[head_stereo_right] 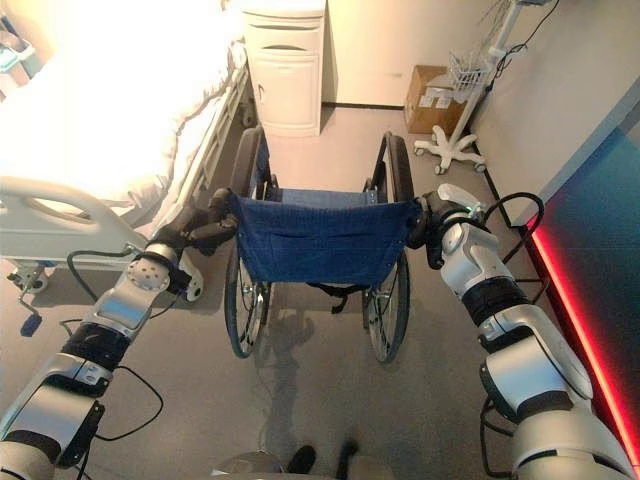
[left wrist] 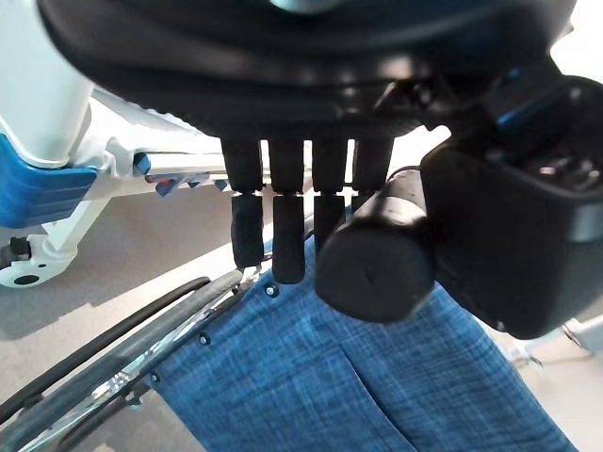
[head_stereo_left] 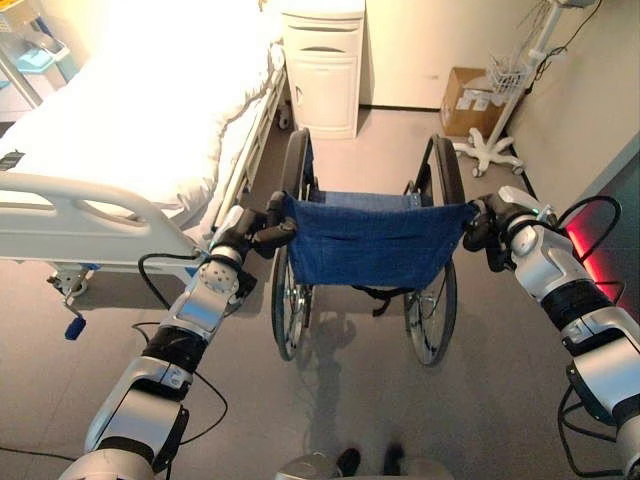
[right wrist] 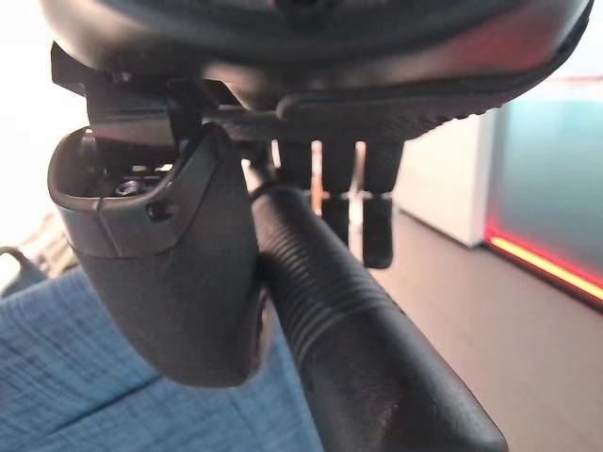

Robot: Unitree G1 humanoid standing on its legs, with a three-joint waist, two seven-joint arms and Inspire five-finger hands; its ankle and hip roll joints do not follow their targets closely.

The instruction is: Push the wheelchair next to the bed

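step: push wheelchair [head_stereo_left: 365, 250] far and slightly left; keep both arms pushing evenly so it tracks straight along the bed [head_stereo_left: 130, 120]
left hand [head_stereo_left: 262, 228]: fingers curled round left push handle [left wrist: 377, 264]
right hand [head_stereo_left: 484, 226]: clamped on right push handle [right wrist: 358, 320]
wheelchair place: centre floor, just right of the bed, facing cabinet [head_stereo_left: 322, 65]
look: blue fabric backrest, black tyres, spoked wheels, empty seat
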